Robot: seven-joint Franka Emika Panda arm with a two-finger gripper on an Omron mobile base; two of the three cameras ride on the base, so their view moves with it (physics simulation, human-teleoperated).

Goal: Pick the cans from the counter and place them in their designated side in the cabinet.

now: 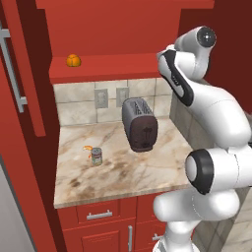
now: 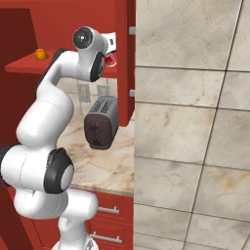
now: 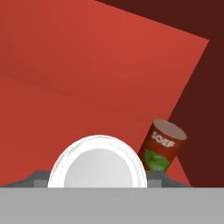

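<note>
- Flat, even rendered light fills all three views; no lamp or glare shows.
- The counter (image 1: 123,167) is bright; the toaster (image 1: 140,124) casts a faint soft shadow toward 6 o'clock.
- The cabinet (image 3: 87,65) interior goes dark maroon at 1 o'clock in the hand view.
- Edges look slightly soft and jagged, without lens distortion.

Kitchen; toaster (image 1: 140,124) on stone counter (image 1: 147,172); red cabinet (image 1: 113,29).

White-topped can (image 3: 97,164) between jaws, soup can (image 3: 162,146) beside.
</note>
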